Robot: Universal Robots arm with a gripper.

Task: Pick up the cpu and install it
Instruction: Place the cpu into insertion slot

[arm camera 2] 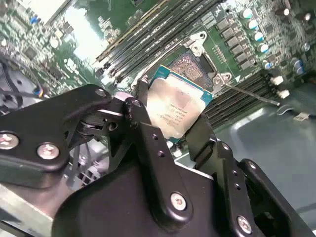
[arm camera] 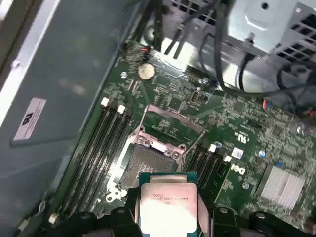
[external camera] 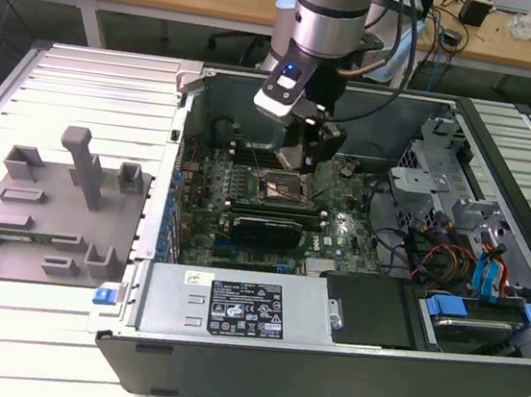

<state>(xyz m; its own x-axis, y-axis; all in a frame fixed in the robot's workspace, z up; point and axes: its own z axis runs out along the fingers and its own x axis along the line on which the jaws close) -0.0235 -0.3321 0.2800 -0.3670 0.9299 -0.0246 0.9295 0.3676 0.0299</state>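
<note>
The cpu (arm camera 2: 174, 109) (arm camera: 167, 203) is a small square chip with a silvery top plate and green edge. My gripper (arm camera 2: 170, 129) (arm camera: 168, 215) is shut on it, its black fingers (arm camera 2: 143, 123) pressing two opposite sides. The chip hangs slightly above and just off the open dark socket (arm camera 2: 195, 66) (arm camera: 148, 165) on the green motherboard, whose metal bracket (arm camera: 170, 126) is flipped up. In the exterior view the gripper (external camera: 307, 157) reaches down into the open computer case, just above the socket (external camera: 281, 189).
Memory slots (arm camera: 96, 148) flank the socket on both sides. A silver power supply box (external camera: 233, 306) lies along the case's near edge, drive cages and cables (external camera: 453, 251) at the exterior view's right. A grey fixture plate (external camera: 50, 216) sits outside the case at that view's left.
</note>
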